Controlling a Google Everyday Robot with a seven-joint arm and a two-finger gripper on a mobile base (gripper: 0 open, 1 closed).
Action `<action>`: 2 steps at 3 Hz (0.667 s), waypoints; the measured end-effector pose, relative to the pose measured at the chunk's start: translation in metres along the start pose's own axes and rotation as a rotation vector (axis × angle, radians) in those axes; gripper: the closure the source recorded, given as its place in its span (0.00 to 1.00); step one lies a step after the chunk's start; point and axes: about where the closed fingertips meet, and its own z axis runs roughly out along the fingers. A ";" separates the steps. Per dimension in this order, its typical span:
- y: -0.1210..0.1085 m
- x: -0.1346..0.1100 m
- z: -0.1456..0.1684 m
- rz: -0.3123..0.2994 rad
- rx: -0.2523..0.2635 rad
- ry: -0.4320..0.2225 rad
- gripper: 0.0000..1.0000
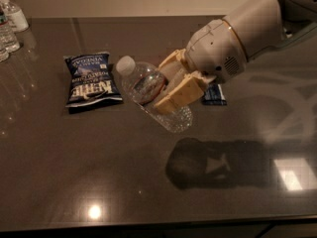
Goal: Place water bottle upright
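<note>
The water bottle is clear ribbed plastic with a white cap at upper left and a red-banded label. It hangs tilted above the dark table, cap end up-left, base down-right. My gripper is shut on the water bottle around its middle, its tan fingers on either side of the label. The white arm reaches in from the upper right.
A dark blue chip bag lies flat left of the bottle. A small blue packet lies behind the gripper. Small clear bottles and a pump bottle stand at the far left corner. The table is glossy dark.
</note>
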 end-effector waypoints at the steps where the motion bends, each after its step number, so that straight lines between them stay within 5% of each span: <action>1: 0.003 -0.002 0.001 0.017 -0.004 -0.131 1.00; 2: 0.004 -0.001 0.002 0.028 -0.017 -0.237 1.00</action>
